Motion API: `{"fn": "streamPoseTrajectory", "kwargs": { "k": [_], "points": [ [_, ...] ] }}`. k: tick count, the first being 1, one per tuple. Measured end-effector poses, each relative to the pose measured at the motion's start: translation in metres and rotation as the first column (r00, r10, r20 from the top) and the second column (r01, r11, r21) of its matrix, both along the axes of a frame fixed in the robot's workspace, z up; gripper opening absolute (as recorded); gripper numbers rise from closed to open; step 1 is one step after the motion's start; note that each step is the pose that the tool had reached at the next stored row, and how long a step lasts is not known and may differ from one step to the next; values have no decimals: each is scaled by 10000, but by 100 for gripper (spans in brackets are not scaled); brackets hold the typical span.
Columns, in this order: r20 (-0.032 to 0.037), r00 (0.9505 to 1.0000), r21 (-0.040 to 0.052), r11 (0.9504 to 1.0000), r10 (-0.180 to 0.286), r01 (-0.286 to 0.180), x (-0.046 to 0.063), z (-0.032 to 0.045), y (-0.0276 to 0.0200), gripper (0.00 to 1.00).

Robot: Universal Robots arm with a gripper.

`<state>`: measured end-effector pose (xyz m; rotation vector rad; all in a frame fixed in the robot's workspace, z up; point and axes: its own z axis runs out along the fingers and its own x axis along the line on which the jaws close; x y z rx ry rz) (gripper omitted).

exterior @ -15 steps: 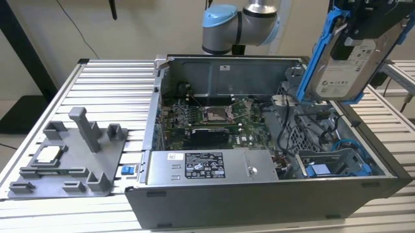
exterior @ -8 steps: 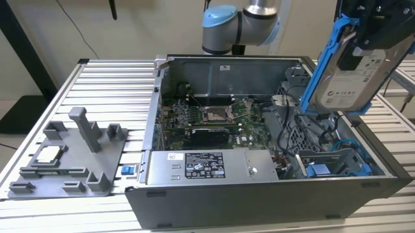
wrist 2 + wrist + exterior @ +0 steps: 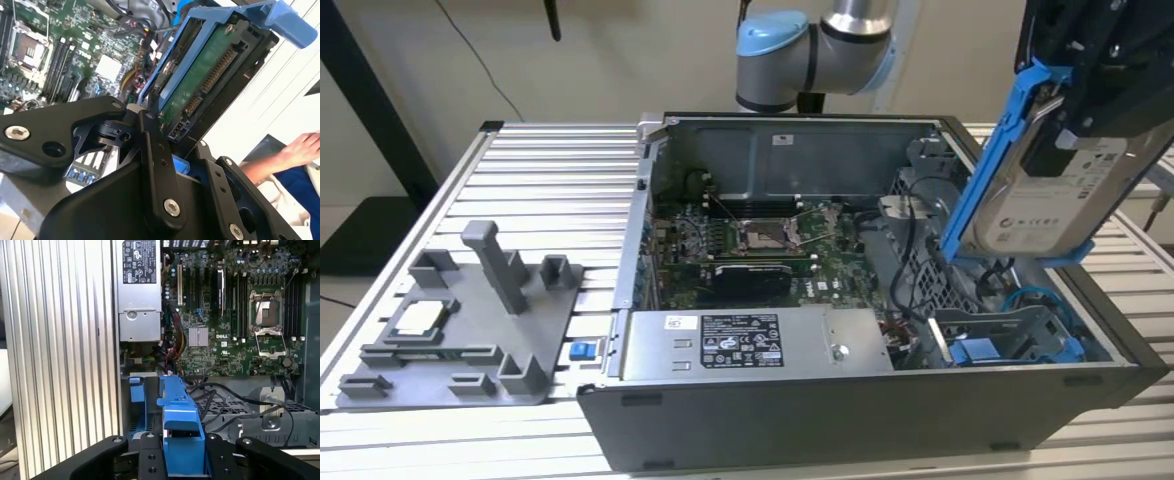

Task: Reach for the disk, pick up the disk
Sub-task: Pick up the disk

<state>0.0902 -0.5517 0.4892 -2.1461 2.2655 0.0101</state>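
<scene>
The claw [image 3: 1067, 135] is pinching the disk [image 3: 1047, 200], which is hanging upright, clear above the open computer case [image 3: 854, 420]. The disk looks stiff, fairly heavy and fragile; its blue frame [image 3: 200, 20] is offering the safest hold.

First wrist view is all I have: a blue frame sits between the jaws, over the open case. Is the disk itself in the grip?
Observer: Yes. In the exterior view the gripper is shut on the disk, whose silver body and white label show.
Operator: How is it sitting relative to the case?
Observer: It is held above the case, at the exterior view's right, tilted near upright.
Operator: Anything else close by?
Observer: In the second wrist view a person's hand lies beyond the disk, apart from it.
</scene>
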Motion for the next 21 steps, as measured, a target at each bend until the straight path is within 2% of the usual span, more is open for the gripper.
{"fn": "streamPoseTrajectory", "kwargs": {
  "k": [7, 14, 17, 21],
  "points": [
    [0, 10000, 2, 10000, 10, -10, 5, -128, -201, 0],
    [1, 10000, 1, 10000, 32, -32, 12, -256, -449, 0],
    [1, 10000, 3, 10000, 59, -59, 13, -307, -503, 0],
    [0, 9999, 2, 9999, 139, -139, 13, -355, -533, 0]
  ]
}}
